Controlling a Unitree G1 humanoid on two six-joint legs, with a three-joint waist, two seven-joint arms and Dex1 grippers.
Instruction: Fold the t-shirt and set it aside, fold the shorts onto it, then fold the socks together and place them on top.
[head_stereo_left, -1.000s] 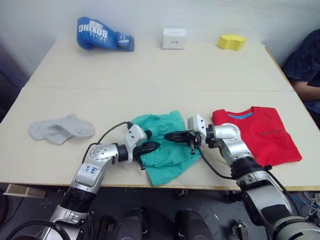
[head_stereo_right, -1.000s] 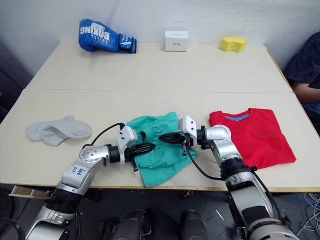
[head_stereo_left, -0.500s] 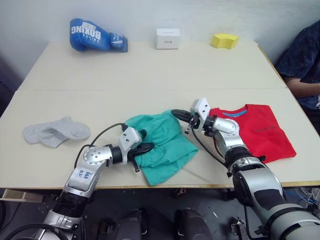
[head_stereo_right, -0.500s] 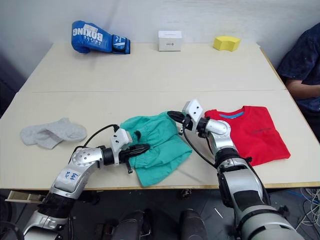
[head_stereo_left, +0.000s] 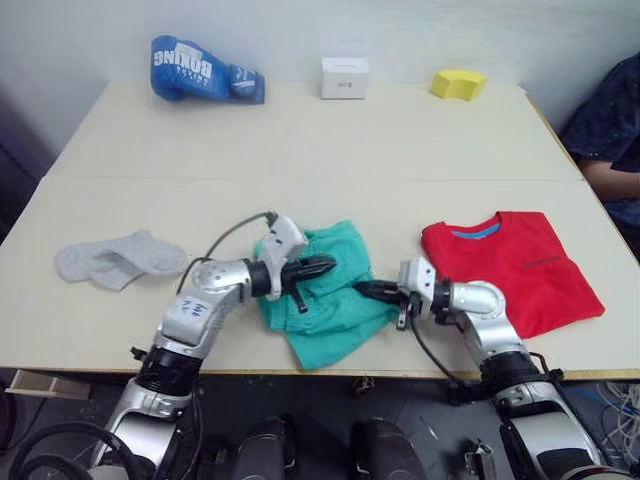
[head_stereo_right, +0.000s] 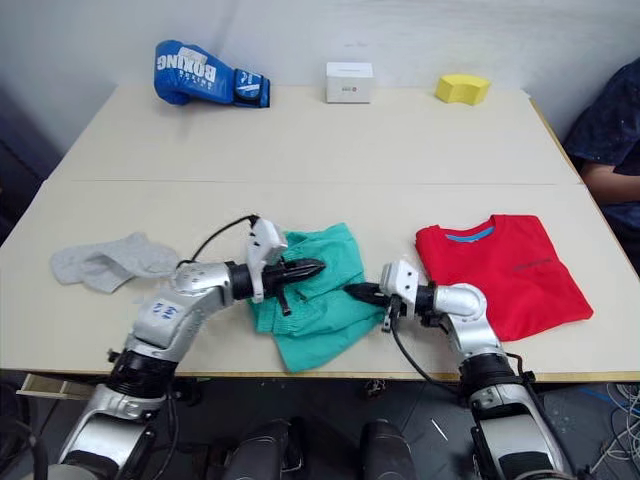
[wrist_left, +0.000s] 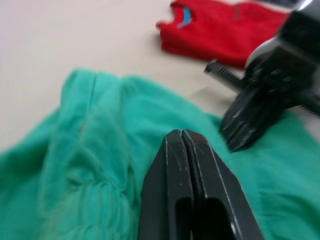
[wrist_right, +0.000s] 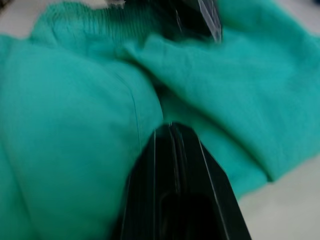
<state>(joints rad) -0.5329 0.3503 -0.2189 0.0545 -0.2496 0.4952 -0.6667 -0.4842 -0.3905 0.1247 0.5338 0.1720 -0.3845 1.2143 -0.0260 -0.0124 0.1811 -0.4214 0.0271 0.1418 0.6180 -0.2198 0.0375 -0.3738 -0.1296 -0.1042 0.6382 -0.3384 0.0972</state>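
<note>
Lying crumpled near the front edge of the beige counter (head_stereo_left: 330, 140), the wrinkled teal-green fabric shorts (head_stereo_left: 330, 305) have the left hand (head_stereo_left: 325, 265) over them, fingers pressed together, and the right hand (head_stereo_left: 362, 289), also closed, at their right edge. Just right lies the folded red t-shirt (head_stereo_left: 515, 268); well left, the grey socks (head_stereo_left: 120, 258).

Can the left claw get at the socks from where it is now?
Probably yes: the left claw is shut and empty over the shorts, and bare table lies between it and the socks.
</note>
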